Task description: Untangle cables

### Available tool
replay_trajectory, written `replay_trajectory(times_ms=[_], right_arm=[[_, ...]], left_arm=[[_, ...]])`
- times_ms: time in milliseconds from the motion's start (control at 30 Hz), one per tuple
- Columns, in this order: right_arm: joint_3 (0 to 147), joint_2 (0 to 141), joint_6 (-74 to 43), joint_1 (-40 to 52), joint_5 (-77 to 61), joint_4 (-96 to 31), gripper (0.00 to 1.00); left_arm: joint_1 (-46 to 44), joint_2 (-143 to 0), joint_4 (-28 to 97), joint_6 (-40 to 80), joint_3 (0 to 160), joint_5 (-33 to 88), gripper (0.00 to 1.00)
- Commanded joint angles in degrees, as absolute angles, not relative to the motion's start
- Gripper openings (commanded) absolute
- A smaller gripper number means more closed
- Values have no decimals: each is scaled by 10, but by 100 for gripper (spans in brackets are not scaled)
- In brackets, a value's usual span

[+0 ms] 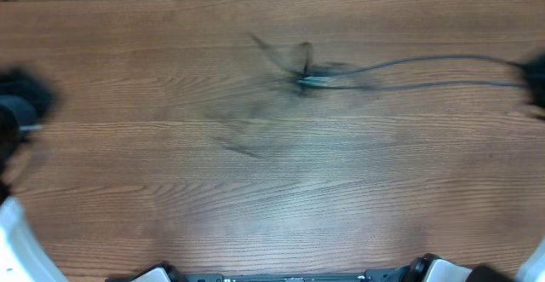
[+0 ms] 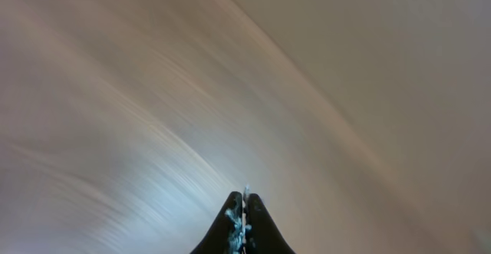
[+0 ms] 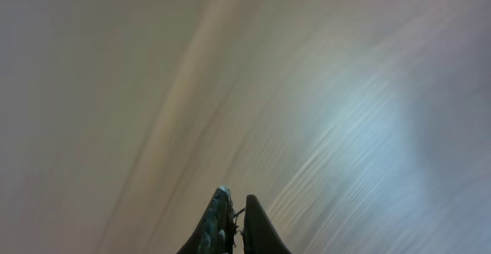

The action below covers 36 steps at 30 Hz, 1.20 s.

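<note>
Flagging risk: right gripper closed on cables at right worktop edge, pulled taut, may cinch tighter; left gripper closed at left edge, not anchoring

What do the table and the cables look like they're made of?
The table: wood or wood-look laminate, matte brown, visible grain lines. The cables: thin, dark, flexible strands, probably plastic- or rubber-sheathed; blur hides their finish.
</note>
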<state>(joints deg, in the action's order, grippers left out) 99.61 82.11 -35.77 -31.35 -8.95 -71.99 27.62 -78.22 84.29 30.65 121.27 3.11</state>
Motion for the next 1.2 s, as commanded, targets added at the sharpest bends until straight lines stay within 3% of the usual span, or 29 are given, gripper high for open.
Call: replay_trajectory(times_ms=[0,167,267,367,533,600,633,867,967,1000,1033,1067,1167], right_arm=[[983,837,-343,-344,35,-724,4],[983,837,-323,-284,-32,-716,4],[983,837,-323,-204,-31,-715,11],[983,837,-320,-125,-31,-710,10],[983,837,-310,17,-31,-679,7],[983,837,-302,76,-32,-665,6],[983,837,-295,111,-34,-656,6],[1003,836,-278,286,-13,-610,4],[1016,836,-278,304,-13,-608,4],[1016,835,-278,305,-10,-608,13],[1015,836,-278,305,0,-611,60],[1014,840,-278,303,18,-616,100],[1005,855,-277,292,87,-640,100]], left_arm=[[300,-799,844,325,1212,-125,4],[267,-799,819,272,1212,15,4],[196,-800,796,227,1212,103,4],[104,-804,778,190,1212,165,4],[-37,-818,752,149,1212,164,6],[-70,-823,744,148,1212,151,11],[-83,-825,740,148,1212,138,18],[-93,-828,741,147,1212,81,33],[-93,-828,753,147,1212,57,53],[-93,-828,758,147,1212,48,59],[-93,-829,761,147,1212,43,66],[-93,-829,763,148,1212,40,75],[-93,-829,769,148,1212,41,94]])
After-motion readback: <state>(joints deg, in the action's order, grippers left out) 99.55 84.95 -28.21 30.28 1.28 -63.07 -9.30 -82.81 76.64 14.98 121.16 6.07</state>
